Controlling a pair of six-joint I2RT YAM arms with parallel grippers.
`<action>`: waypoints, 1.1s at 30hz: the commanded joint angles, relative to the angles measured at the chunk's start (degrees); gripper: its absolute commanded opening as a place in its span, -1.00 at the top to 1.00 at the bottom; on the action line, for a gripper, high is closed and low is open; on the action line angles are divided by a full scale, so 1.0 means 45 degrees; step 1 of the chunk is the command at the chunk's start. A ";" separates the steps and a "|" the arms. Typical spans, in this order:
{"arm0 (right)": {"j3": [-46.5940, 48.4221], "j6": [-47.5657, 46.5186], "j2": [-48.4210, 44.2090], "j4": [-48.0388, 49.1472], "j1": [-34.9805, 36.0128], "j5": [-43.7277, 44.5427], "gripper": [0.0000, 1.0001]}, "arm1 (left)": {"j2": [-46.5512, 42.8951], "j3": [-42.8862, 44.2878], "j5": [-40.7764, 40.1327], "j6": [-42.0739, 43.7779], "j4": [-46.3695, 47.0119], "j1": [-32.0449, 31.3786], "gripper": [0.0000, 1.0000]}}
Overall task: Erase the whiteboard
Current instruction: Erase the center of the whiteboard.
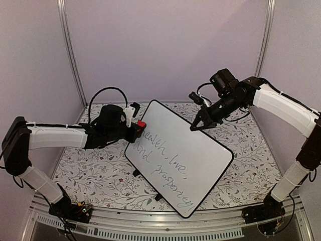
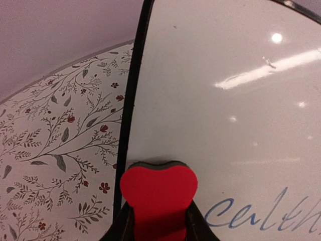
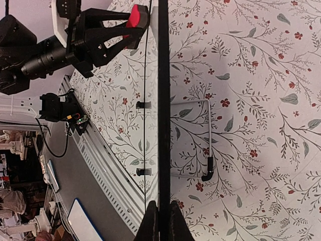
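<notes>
The whiteboard (image 1: 200, 150) stands tilted mid-table, with dark cursive handwriting (image 1: 165, 160) running down its face. My left gripper (image 1: 138, 128) is shut on a red eraser (image 1: 142, 124) and presses it against the board's upper left part, just inside the black rim. In the left wrist view the eraser (image 2: 158, 191) sits between my fingers on the whiteboard (image 2: 225, 100), with blue-grey writing (image 2: 261, 216) to its right. My right gripper (image 1: 194, 126) is shut on the board's upper right rim. The right wrist view shows the rim (image 3: 163, 100) edge-on, with the right gripper (image 3: 163, 223) clamped on it.
A floral cloth (image 1: 90, 170) covers the table. The board's small black feet (image 1: 136, 172) rest on it, and a wire stand (image 3: 208, 150) shows behind the board. A metal rail (image 1: 150, 221) runs along the near edge. Pale walls with upright posts (image 1: 70, 50) close in the back.
</notes>
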 commanded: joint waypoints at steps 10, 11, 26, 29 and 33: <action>0.0495 -0.0367 0.0150 0.0536 0.0135 -0.0308 1.00 | 0.0309 0.0314 0.0146 0.0258 -0.0193 -0.0260 1.00; 0.0495 -0.0395 0.0136 0.0536 0.0135 -0.0298 1.00 | 0.0318 0.0236 0.0091 0.0226 -0.0212 -0.0261 1.00; 0.0474 -0.0368 0.0061 0.0514 0.0134 -0.0288 1.00 | -0.0070 -0.1529 -0.0336 -0.0701 0.0109 -0.0262 1.00; 0.0441 -0.0366 0.0016 0.0528 0.0120 -0.0261 1.00 | -0.0199 -0.1851 -0.0251 -0.0804 0.0186 -0.0276 1.00; 0.0456 -0.0346 0.0023 0.0545 0.0134 -0.0269 1.00 | -0.0494 -0.2136 -0.0017 -0.0868 0.0262 -0.0309 1.00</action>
